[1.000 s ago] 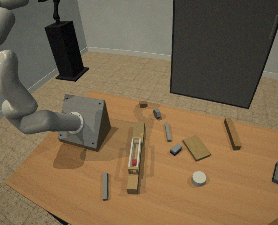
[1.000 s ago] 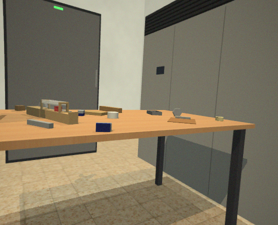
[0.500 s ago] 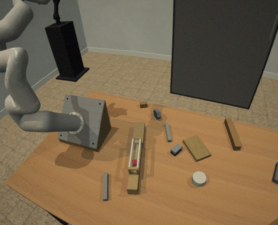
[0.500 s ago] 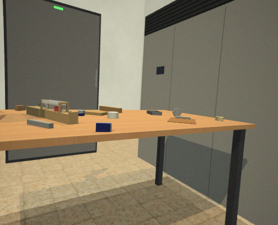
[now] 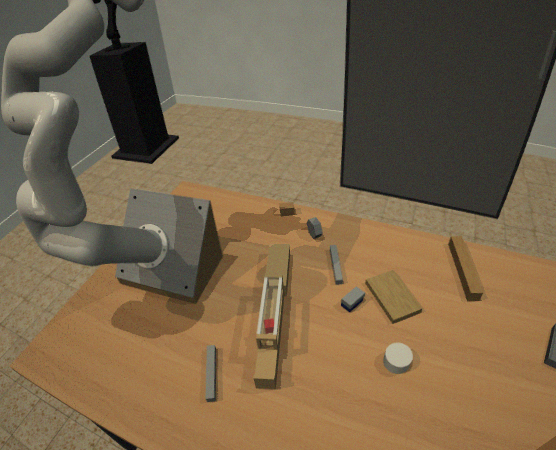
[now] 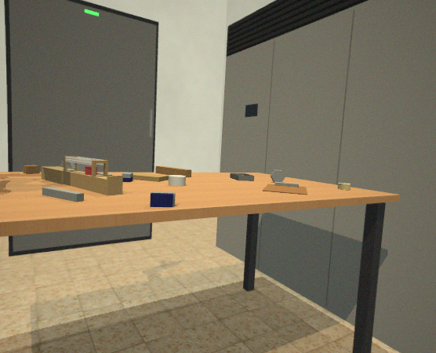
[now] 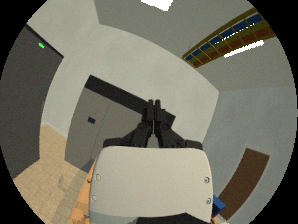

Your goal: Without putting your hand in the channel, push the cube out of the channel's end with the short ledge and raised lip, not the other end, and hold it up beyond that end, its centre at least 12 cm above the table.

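One cube (image 5: 269,325), one channel (image 5: 270,314), two grey bars (image 5: 211,372).

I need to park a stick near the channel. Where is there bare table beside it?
Bare wood lies between the channel and white disc, and left towards the grey bar. Crowded: around the blue-grey block and flat board.

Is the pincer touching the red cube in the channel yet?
Apart. The wrist view shows the pincer shut on nothing, aimed at wall and ceiling; the top view shows the red cube alone in the channel.
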You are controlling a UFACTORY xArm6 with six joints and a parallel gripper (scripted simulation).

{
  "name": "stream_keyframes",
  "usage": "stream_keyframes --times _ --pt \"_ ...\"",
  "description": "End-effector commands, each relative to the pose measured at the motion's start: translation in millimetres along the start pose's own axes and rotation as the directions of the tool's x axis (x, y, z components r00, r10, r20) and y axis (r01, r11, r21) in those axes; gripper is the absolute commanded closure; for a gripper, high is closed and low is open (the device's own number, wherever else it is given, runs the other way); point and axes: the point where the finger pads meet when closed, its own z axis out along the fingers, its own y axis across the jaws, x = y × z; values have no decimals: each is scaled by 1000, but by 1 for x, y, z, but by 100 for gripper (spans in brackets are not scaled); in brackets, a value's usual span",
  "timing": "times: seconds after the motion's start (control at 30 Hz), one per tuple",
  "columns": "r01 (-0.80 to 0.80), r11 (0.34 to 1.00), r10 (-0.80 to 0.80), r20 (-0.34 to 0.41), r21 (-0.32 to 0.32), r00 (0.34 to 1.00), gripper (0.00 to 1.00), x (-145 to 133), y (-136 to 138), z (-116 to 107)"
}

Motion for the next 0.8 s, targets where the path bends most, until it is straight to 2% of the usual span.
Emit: stream_keyframes --times 0.0,0.03,0.07,0.17,0.2,0.3,0.37,0.4,0.43,0.47,0.57,0.6,0.67,0.7,0.77 --pt "-75 994 64 132 82 989 100 -55 -45 24" --pt "-75 994 64 132 82 989 100 -66 -54 29" --pt "-140 983 108 243 119 964 100 -83 -64 28" --pt "-140 983 108 243 119 964 100 -113 -88 40" --pt "-208 968 147 357 138 922 100 -130 -97 37" --pt "-208 968 147 357 138 922 100 -164 -121 47" --pt "-208 968 147 357 138 922 100 -164 -121 47" --pt "-275 951 182 469 137 864 100 -203 -144 47" --pt "-275 951 182 469 137 864 100 -213 -150 49" --pt "-339 933 213 576 118 789 100 -227 -155 44" --pt "-339 933 213 576 118 789 100 -259 -175 46" --pt "-395 915 241 673 82 699 100 -276 -182 40" --pt "-395 915 241 673 82 699 100 -301 -196 40" --pt "-440 898 267 757 30 597 100 -316 -202 32" --pt "-440 898 267 757 30 597 100 -340 -214 31"
